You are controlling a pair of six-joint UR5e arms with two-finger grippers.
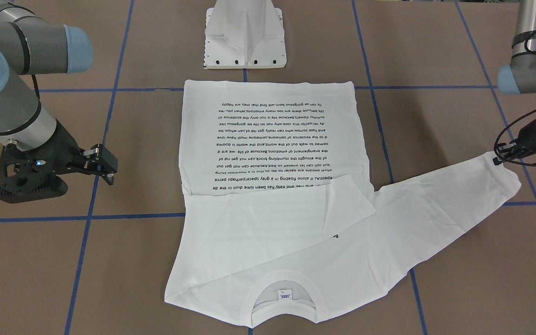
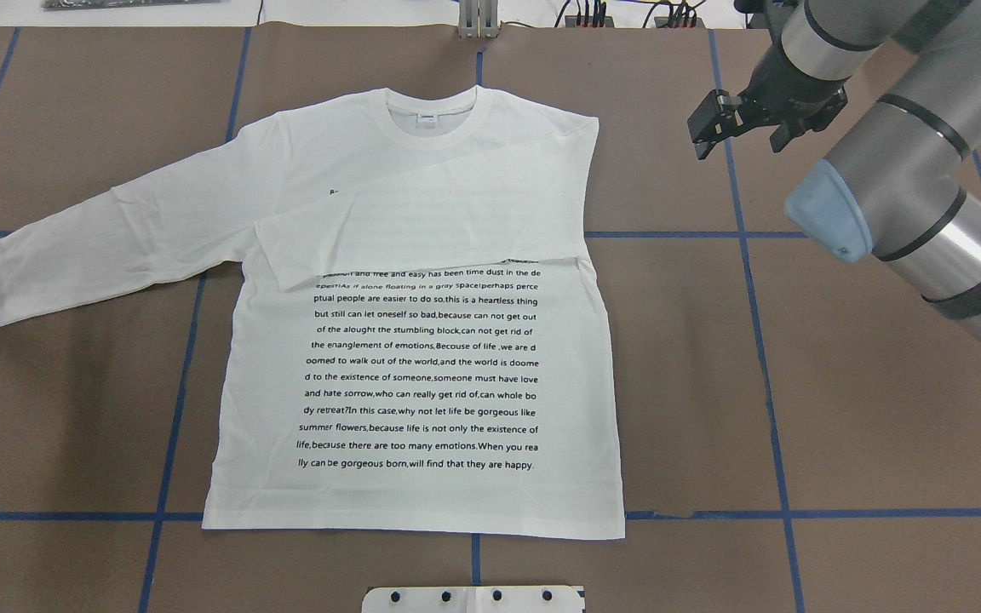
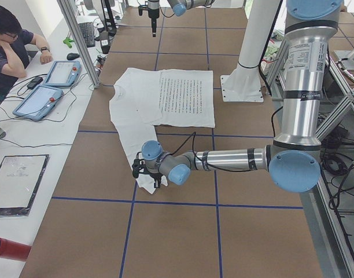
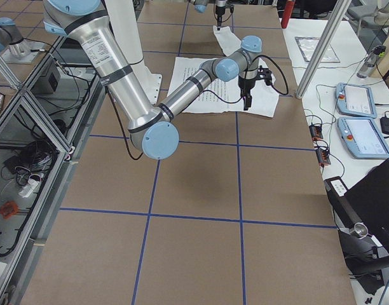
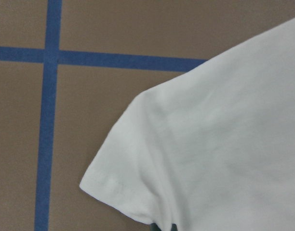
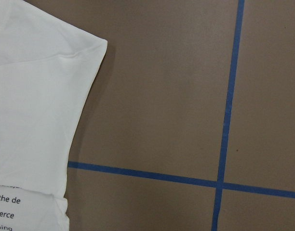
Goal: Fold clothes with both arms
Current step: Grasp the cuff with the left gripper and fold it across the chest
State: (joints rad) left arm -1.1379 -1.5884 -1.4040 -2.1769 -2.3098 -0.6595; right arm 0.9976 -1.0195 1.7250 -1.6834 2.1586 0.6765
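The white long-sleeved T-shirt (image 2: 422, 375) lies flat on the brown table with its black text block facing up and its neck (image 1: 284, 298) away from the robot. One sleeve is folded across the chest (image 2: 422, 230). The other sleeve (image 2: 116, 230) stretches out toward the robot's left. My left gripper (image 1: 503, 159) sits at that sleeve's cuff (image 5: 118, 183) and looks shut on it, with only the fingertips showing in the left wrist view. My right gripper (image 2: 739, 140) hangs open over bare table beside the shirt's shoulder (image 6: 85, 48), holding nothing.
The white metal pedestal (image 1: 244, 42) stands just past the shirt's hem. Blue tape lines (image 2: 746, 255) grid the table. A person (image 3: 9, 46) sits at a side bench with two tablets (image 3: 50, 87). Bare brown table (image 2: 840, 409) lies to either side of the shirt.
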